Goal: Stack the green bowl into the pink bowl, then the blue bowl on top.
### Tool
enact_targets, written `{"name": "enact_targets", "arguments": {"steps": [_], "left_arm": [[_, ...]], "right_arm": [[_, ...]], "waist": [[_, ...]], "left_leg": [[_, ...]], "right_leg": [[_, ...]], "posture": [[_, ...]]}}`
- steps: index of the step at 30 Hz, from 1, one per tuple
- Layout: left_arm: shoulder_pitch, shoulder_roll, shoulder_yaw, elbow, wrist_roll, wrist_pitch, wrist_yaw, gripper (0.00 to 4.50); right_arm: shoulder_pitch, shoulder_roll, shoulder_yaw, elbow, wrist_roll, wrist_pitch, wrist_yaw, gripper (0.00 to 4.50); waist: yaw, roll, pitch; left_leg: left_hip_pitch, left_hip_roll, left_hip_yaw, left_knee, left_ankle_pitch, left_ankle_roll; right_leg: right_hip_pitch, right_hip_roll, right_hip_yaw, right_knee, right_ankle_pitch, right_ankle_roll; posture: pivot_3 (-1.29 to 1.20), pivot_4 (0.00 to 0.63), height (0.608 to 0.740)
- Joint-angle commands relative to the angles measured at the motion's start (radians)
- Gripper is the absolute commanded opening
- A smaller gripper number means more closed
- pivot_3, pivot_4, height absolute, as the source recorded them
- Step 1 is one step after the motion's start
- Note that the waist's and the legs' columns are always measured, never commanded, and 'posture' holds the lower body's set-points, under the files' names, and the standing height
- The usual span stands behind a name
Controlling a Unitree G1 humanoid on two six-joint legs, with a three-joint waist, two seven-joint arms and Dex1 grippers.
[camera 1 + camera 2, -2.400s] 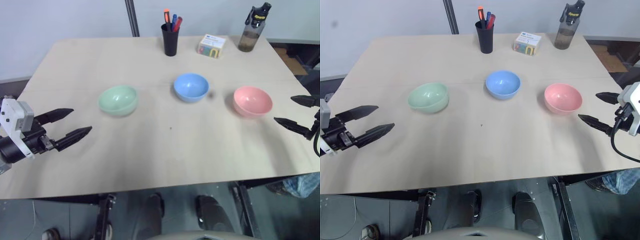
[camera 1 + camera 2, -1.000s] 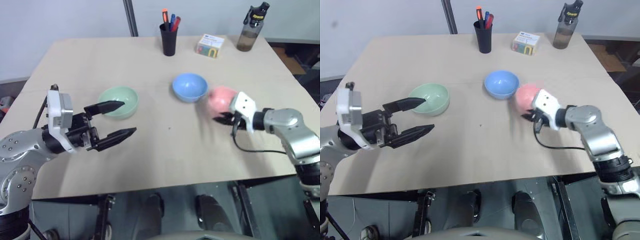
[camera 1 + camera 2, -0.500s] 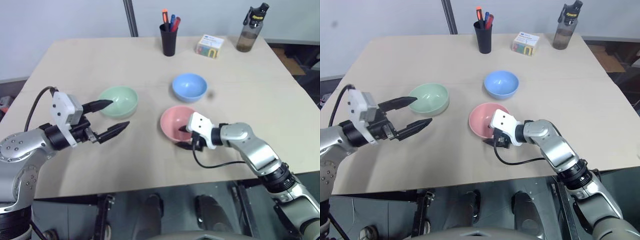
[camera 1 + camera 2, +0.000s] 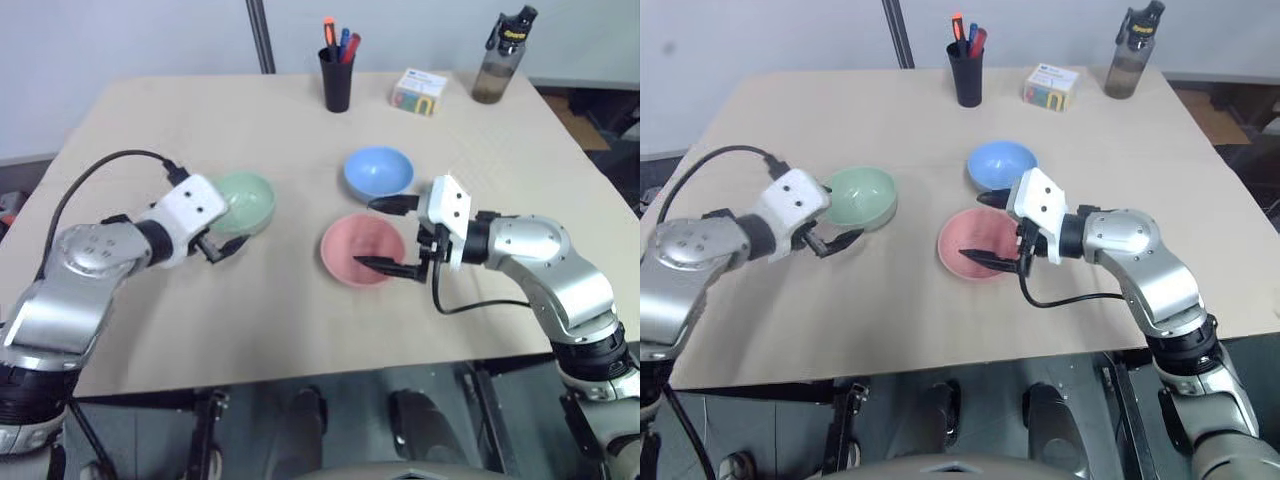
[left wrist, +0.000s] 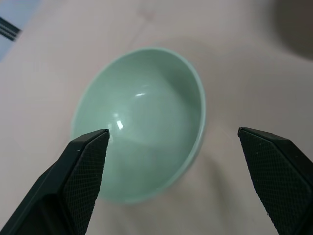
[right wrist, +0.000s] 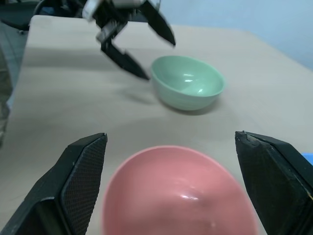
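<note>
Right tool released the pink bowl (now mid-table), left tool reached the green bowl.

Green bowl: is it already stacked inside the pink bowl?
No, the green bowl sits apart on the table, left of the pink bowl.

Three small, plain, round bowls sit upright and apart on the table, none stacked. The green bowl lies to the left, the blue bowl further back, and the pink bowl nearest, just before the blue.

Green bowl, pink bowl: smooth glossy plastic. Table: matt pale wood.
</note>
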Motion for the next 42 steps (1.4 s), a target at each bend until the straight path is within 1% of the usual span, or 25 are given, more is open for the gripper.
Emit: {"name": "enact_targets", "arguments": {"steps": [1, 2, 3, 8, 9, 10, 11, 18, 20, 24, 27, 29, 32, 34, 36, 40, 41, 42], "left_arm": [[-0.14, -0.028, -0.151, 0.106, 0.126, -0.016, -0.033, 4.08], [-0.164, -0.033, -0.174, 0.131, 0.141, -0.021, -0.047, 3.86], [-0.176, -0.034, -0.186, 0.148, 0.15, -0.031, -0.06, 3.48], [-0.208, -0.051, -0.201, 0.191, 0.178, -0.053, -0.105, 1.24], [-0.208, -0.054, -0.2, 0.194, 0.182, -0.055, -0.111, 0.72], [-0.21, -0.058, -0.199, 0.196, 0.185, -0.056, -0.118, 0.32], [-0.211, -0.062, -0.198, 0.198, 0.186, -0.057, -0.125, 0.08], [-0.201, -0.073, -0.161, 0.147, 0.141, -0.067, -0.203, 0.08], [-0.19, -0.07, -0.125, 0.085, 0.075, -0.097, -0.265, 0.08], [-0.173, -0.08, -0.083, -0.004, -0.011, -0.215, -0.351, 0.08], [-0.192, -0.13, -0.07, -0.009, -0.085, -0.259, -0.39, 0.08], [-0.22, -0.166, -0.078, 0.009, -0.107, -0.308, -0.416, 0.08], [-0.265, -0.204, -0.112, 0.03, -0.121, -0.289, -0.446, 0.08], [-0.292, -0.231, -0.137, 0.055, -0.136, -0.327, -0.495, 0.08], [-0.345, -0.284, -0.181, 0.11, -0.13, -0.357, -0.534, 0.08], [-0.396, -0.329, -0.234, 0.192, -0.141, -0.396, -0.645, 0.08], [-0.404, -0.336, -0.242, 0.207, -0.149, -0.395, -0.672, 0.56], [-0.412, -0.341, -0.249, 0.218, -0.152, -0.393, -0.691, 0.76]], "right_arm": [[-0.046, 0.014, 0.002, 0.02, -0.015, -0.058, -0.012, 4.5], [-0.049, 0.015, 0.004, 0.025, -0.016, -0.063, -0.012, 4.5], [-0.051, 0.016, 0.006, 0.028, -0.016, -0.066, -0.013, 4.5], [-0.052, 0.01, -0.003, 0.038, -0.015, -0.079, -0.011, 4.5], [-0.051, 0.009, -0.005, 0.036, -0.014, -0.079, -0.012, 4.5], [-0.051, 0.009, -0.007, 0.036, -0.013, -0.079, -0.013, 4.5], [-0.052, 0.01, -0.01, 0.036, -0.011, -0.079, -0.014, 4.5], [-0.054, 0.01, -0.041, 0.044, 0.023, -0.069, -0.018, 4.5], [-0.042, -0.001, -0.068, 0.043, 0.044, -0.066, -0.016, 4.5], [0.03, -0.049, -0.18, 0.032, 0.138, -0.038, 0.003, 4.5], [0.105, -0.111, -0.28, 0.016, 0.223, -0.011, 0.044, 4.5], [0.158, -0.158, -0.355, 0.005, 0.284, 0.013, 0.066, 4.5], [0.242, -0.22, -0.444, -0.025, 0.345, 0.029, 0.093, 4.5], [0.301, -0.259, -0.49, -0.046, 0.36, 0.032, 0.101, 4.5], [0.365, -0.293, -0.547, -0.064, 0.362, 0.015, 0.106, 4.5], [0.42, -0.317, -0.586, -0.091, 0.364, -0.01, 0.094, 4.5], [0.427, -0.317, -0.591, -0.097, 0.366, -0.014, 0.087, 4.5], [0.433, -0.316, -0.592, -0.101, 0.366, -0.016, 0.082, 4.5]], "waist": [[0.002, 0.0, 0.0], [0.002, 0.0, 0.0], [0.002, 0.0, 0.0], [0.0, 0.0, 0.0], [0.0, 0.0, 0.0], [0.0, 0.0, 0.0], [0.0, 0.0, 0.0], [0.001, 0.0, 0.0], [0.0, 0.0, 0.0], [0.009, 0.0, 0.0], [0.012, 0.0, 0.0], [0.014, 0.0, 0.0], [0.014, 0.0, 0.0], [0.014, 0.0, 0.0], [0.012, 0.0, 0.0], [0.008, 0.001, 0.0], [0.004, 0.001, 0.0], [0.001, 0.001, 0.0]], "left_leg": [[0.0, 0.0, 0.0, 0.0, 0.0, 0.0], [0.0, 0.0, 0.0, 0.0, 0.0, 0.0], [-0.001, 0.0, 0.0, 0.0, 0.0, 0.0], [-0.001, 0.001, 0.0, 0.0, 0.0, 0.0], [-0.001, 0.002, 0.0, 0.0, 0.0, 0.0], [-0.001, 0.002, 0.0, 0.0, 0.0, 0.0], [-0.001, 0.002, 0.0, 0.0, 0.0, 0.0], [-0.001, 0.002, 0.0, 0.0, 0.0, 0.0], [-0.001, 0.002, 0.0, 0.0, 0.0, 0.0], [-0.002, 0.002, 0.0, 0.0, 0.0, 0.0], [-0.001, 0.002, 0.0, 0.0, 0.0, 0.0], [-0.001, 0.002, 0.0, 0.001, 0.0, 0.0], [-0.001, 0.002, 0.0, 0.002, 0.0, 0.0], [0.0, 0.002, 0.0, 0.002, 0.0, 0.0], [0.0, 0.002, 0.0, 0.002, 0.0, 0.0], [0.0, 0.002, 0.001, 0.004, 0.0, 0.0], [0.0, 0.002, 0.001, 0.004, 0.0, 0.0], [0.0, 0.002, 0.001, 0.004, 0.0, 0.0]], "right_leg": [[0.0, 0.0, 0.0, 0.0, 0.0, 0.0], [0.0, 0.001, 0.0, 0.0, 0.0, 0.001], [0.0, 0.001, 0.0, 0.0, 0.0, 0.001], [-0.001, 0.002, 0.0, 0.0, 0.001, 0.0], [-0.001, 0.002, 0.0, 0.0, 0.001, 0.0], [-0.001, 0.002, 0.0, 0.0, 0.001, 0.0], [-0.001, 0.002, 0.0, 0.0, 0.001, 0.001], [-0.001, 0.002, 0.0, 0.001, 0.001, 0.0], [-0.001, 0.002, 0.0, 0.001, 0.001, 0.0], [0.0, 0.002, 0.0, 0.0, 0.001, 0.0], [0.0, 0.002, 0.0, 0.0, 0.001, 0.0], [0.001, 0.002, 0.0, 0.0, 0.001, 0.0], [0.001, 0.002, 0.0, 0.0, 0.001, 0.0], [0.001, 0.002, 0.0, 0.0, 0.001, 0.0], [0.002, 0.002, 0.001, 0.0, 0.0, 0.001], [0.002, 0.002, 0.001, 0.0, -0.001, 0.003], [0.002, 0.002, 0.002, 0.0, -0.001, 0.004], [0.002, 0.002, 0.002, 0.001, -0.001, 0.004]], "posture": [[0.0, 0.15, 0.74], [0.0, 0.15, 0.74], [0.0, 0.15, 0.74], [0.0, 0.15, 0.74], [0.0, 0.15, 0.74], [0.0, 0.15, 0.74], [0.0, 0.15, 0.74], [0.0, 0.15, 0.74], [0.0, 0.15, 0.74], [0.0, 0.15, 0.74], [0.0, 0.15, 0.74], [0.0, 0.15, 0.74], [0.0, 0.15, 0.74], [0.0, 0.15, 0.74], [0.0, 0.15, 0.74], [0.0, 0.15, 0.74], [0.0, 0.15, 0.74], [0.0, 0.15, 0.74]]}}
